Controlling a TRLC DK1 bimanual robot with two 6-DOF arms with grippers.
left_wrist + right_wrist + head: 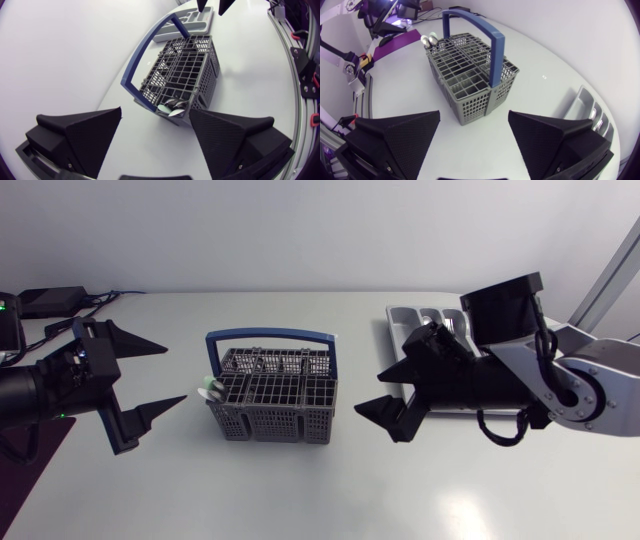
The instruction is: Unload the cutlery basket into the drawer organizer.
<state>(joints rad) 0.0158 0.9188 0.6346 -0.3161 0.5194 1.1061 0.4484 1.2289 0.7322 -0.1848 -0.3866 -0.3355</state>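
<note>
A grey wire cutlery basket [272,395] with a blue handle [270,336] stands mid-table. Spoon heads [208,390] stick out at its left end; the other compartments look dark and I cannot make out their contents. The grey drawer organizer [420,320] lies at the back right, partly hidden by my right arm. My left gripper [175,373] is open just left of the basket, empty. My right gripper [368,393] is open just right of it, also empty. In the left wrist view the spoons [175,106] lie just ahead of the fingers; in the right wrist view the basket [470,75] is ahead.
A purple mat [30,460] lies at the table's left front corner. A black box with cables [50,300] sits at the back left. White tabletop shows in front of the basket.
</note>
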